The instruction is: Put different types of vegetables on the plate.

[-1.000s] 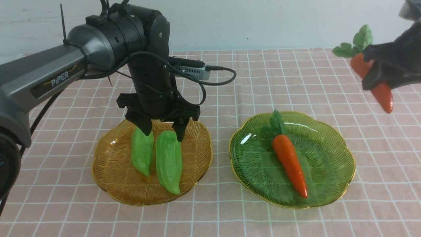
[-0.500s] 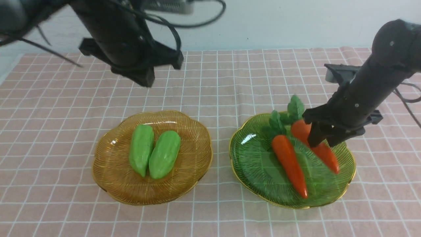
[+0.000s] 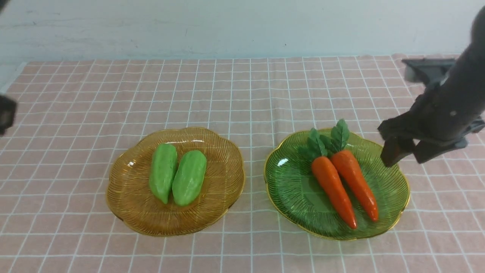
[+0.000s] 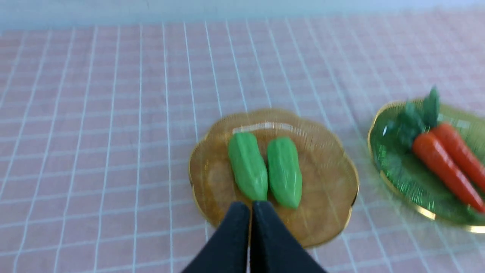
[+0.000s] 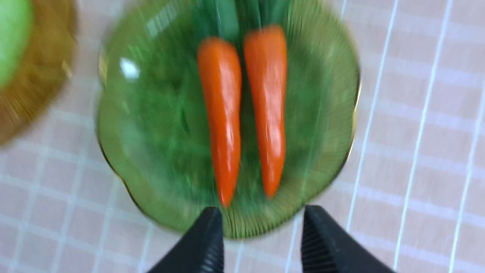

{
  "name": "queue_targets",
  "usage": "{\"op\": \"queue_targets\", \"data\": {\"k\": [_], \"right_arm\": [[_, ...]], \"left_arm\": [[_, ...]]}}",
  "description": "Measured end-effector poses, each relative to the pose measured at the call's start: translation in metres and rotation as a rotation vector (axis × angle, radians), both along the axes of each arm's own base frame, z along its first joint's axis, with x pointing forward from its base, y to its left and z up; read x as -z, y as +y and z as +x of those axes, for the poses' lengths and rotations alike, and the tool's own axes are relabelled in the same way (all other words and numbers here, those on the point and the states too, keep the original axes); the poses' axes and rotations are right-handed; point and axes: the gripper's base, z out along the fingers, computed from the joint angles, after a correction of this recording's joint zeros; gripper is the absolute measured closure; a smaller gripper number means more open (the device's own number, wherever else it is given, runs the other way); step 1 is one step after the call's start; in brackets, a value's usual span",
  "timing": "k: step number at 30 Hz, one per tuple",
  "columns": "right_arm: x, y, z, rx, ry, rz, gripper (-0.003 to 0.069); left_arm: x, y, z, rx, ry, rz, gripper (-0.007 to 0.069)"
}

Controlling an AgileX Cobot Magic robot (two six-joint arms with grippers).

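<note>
Two light-green gourds (image 3: 177,177) lie side by side on the amber plate (image 3: 132,206), also seen in the left wrist view (image 4: 265,168). Two orange carrots (image 3: 343,184) with green tops lie side by side on the green plate (image 3: 291,189), also in the right wrist view (image 5: 242,110). My right gripper (image 3: 407,153) is open and empty, raised above the green plate's right rim; in its wrist view (image 5: 261,227) the jaws stand apart. My left gripper (image 4: 250,212) is shut and empty, pulled back from the amber plate; only a dark bit of that arm (image 3: 5,113) shows at the front view's left edge.
A pink checked cloth (image 3: 242,94) covers the table up to a pale wall (image 3: 242,26) at the back. The two plates sit close together with a narrow gap between them.
My right gripper let go of the second carrot on the green plate and rose to the right. My left arm drew back out of the front view, leaving both gourds on the amber plate.
</note>
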Motion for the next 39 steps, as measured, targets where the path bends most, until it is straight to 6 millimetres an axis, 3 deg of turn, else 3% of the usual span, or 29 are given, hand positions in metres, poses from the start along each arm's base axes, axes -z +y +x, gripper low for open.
{"op": "queue_targets", "data": {"k": [1, 3, 7, 13, 19, 26, 39], "right_arm": [[-0.009, -0.002, -0.012, 0.008, -0.076, 0.016, 0.0396], [-0.033, -0.012, -0.054, 0.038, -0.345, 0.076, 0.0469], [-0.042, -0.023, -0.1, 0.084, -0.657, 0.155, 0.0536], [-0.028, -0.04, -0.164, 0.145, -1.055, 0.242, 0.0586], [0.014, -0.053, -0.213, 0.187, -1.341, 0.304, 0.0634], [0.028, -0.058, -0.236, 0.173, -1.498, 0.266, 0.0642], [0.038, -0.057, -0.232, 0.155, -1.423, 0.236, 0.0642]], "left_arm": [[0.008, 0.004, -0.009, -0.005, -0.042, -0.019, 0.0628], [0.036, 0.013, -0.03, -0.013, -0.141, -0.071, 0.0628], [0.065, 0.019, -0.043, -0.014, -0.18, -0.095, 0.0628], [0.096, 0.019, -0.041, -0.021, -0.141, -0.069, 0.0628], [0.109, 0.016, -0.035, -0.017, -0.118, -0.054, 0.0628], [0.112, 0.016, -0.034, -0.017, -0.109, -0.05, 0.0627], [0.113, 0.016, -0.034, -0.018, -0.108, -0.048, 0.0627]]}}
